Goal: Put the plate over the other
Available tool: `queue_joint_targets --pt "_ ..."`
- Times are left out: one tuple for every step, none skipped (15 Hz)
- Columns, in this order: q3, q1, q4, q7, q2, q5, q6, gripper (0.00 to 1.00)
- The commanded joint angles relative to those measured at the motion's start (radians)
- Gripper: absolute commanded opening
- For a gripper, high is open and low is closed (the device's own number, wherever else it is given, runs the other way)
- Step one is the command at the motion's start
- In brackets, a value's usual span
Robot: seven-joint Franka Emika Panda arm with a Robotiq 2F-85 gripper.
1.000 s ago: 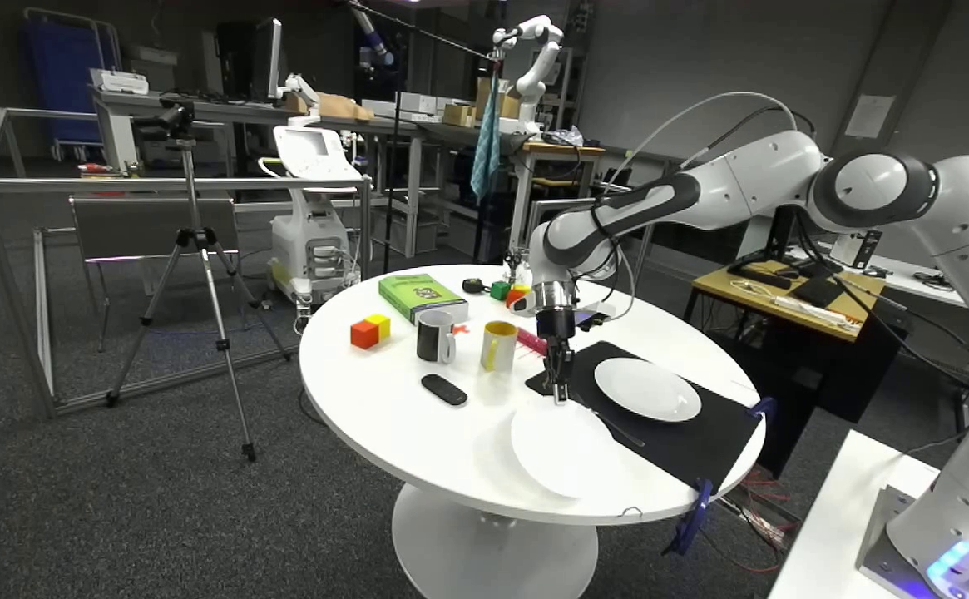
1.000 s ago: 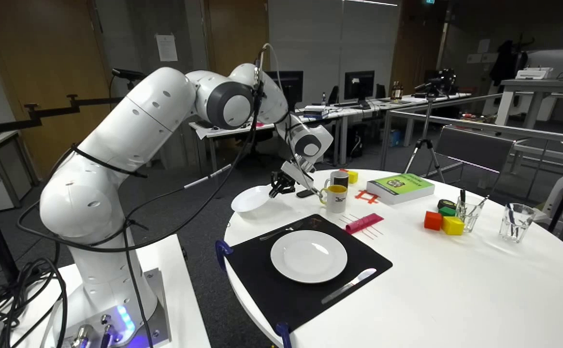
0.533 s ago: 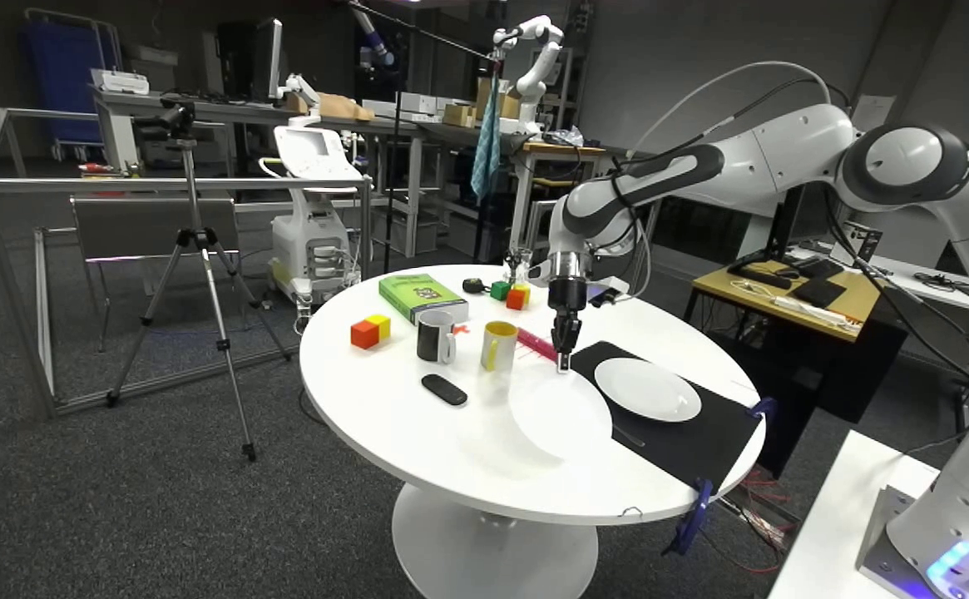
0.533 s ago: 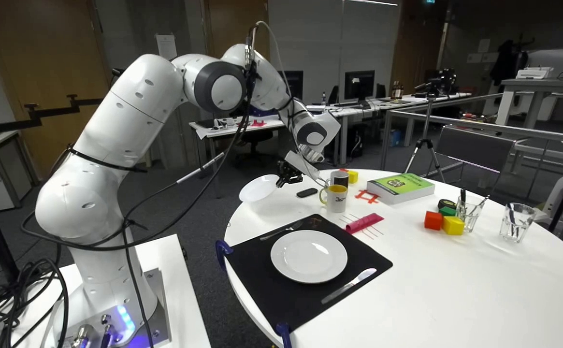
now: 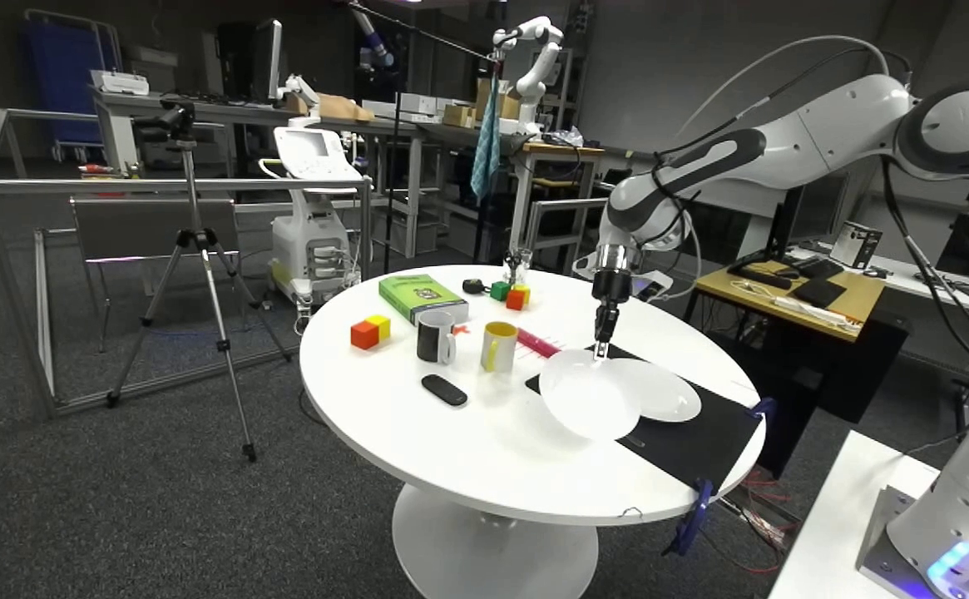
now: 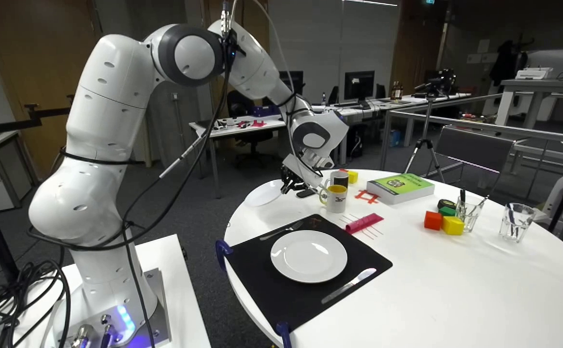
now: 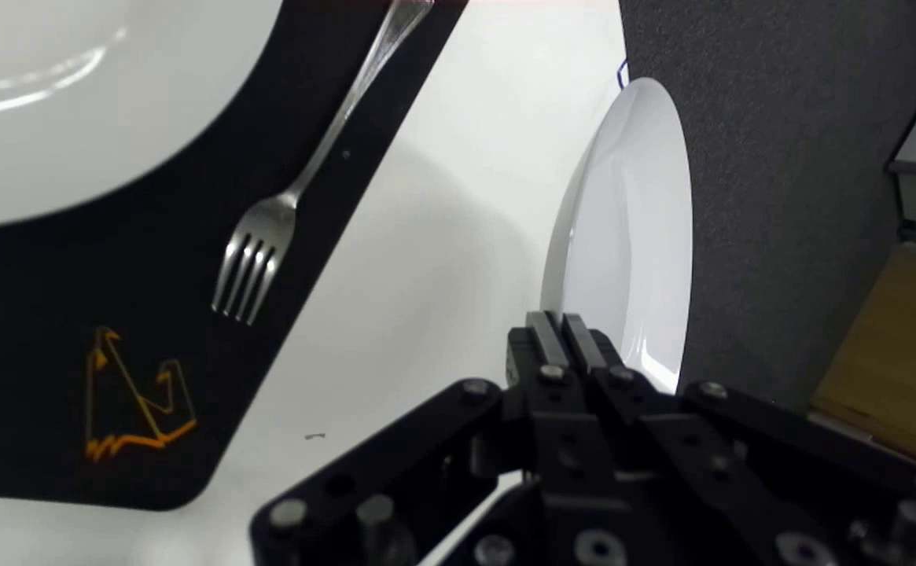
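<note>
My gripper [image 5: 600,353] is shut on the rim of a white round plate [image 5: 588,401] and holds it tilted, raised above the table. The held plate also shows in an exterior view [image 6: 263,194] and at the right of the wrist view [image 7: 634,212], with its near rim between the fingertips. The other white plate [image 6: 309,256] lies flat on a black placemat [image 6: 269,295]. It fills the upper left corner of the wrist view [image 7: 96,149]. In an exterior view the held plate covers part of the other plate [image 5: 671,395].
A fork [image 7: 269,224] and a knife [image 6: 349,286] lie on the placemat beside the plate. A yellow-lined mug [image 6: 337,199], a dark mug [image 5: 434,339] and a black oblong object [image 5: 444,389] stand or lie near the gripper. Blue clamps [image 6: 222,253] grip the table edge.
The gripper has risen and carried the held plate toward the placemat, so it now overlaps the other plate in an exterior view. The other plate has not moved.
</note>
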State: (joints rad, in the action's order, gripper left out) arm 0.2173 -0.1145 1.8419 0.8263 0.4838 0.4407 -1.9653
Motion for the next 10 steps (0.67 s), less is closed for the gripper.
queue_joint_targets --pt "-0.041 -0.033 0.213 0.03 -0.179 0.08 -0.075 0.01" --pt "-0.058 -0.038 0.254 0.027 -0.213 0.093 -0.092 0.01" --pt "-0.074 -0.044 0.29 0.03 -0.241 0.11 -0.108 0.01" --pt "-0.094 -0.046 0.326 0.026 -0.274 0.122 -0.119 0.01" --pt "-0.112 -0.051 0.361 0.025 -0.305 0.134 -0.128 0.01" --pt "-0.131 -0.053 0.396 0.025 -0.338 0.146 -0.137 0.01" --pt "-0.152 -0.057 0.431 0.027 -0.369 0.16 -0.146 0.01" --pt "-0.173 -0.06 0.46 0.027 -0.398 0.171 -0.154 0.01" --pt "-0.196 -0.061 0.489 0.026 -0.425 0.183 -0.163 0.01" --pt "-0.22 -0.062 0.518 0.022 -0.454 0.196 -0.167 0.01"
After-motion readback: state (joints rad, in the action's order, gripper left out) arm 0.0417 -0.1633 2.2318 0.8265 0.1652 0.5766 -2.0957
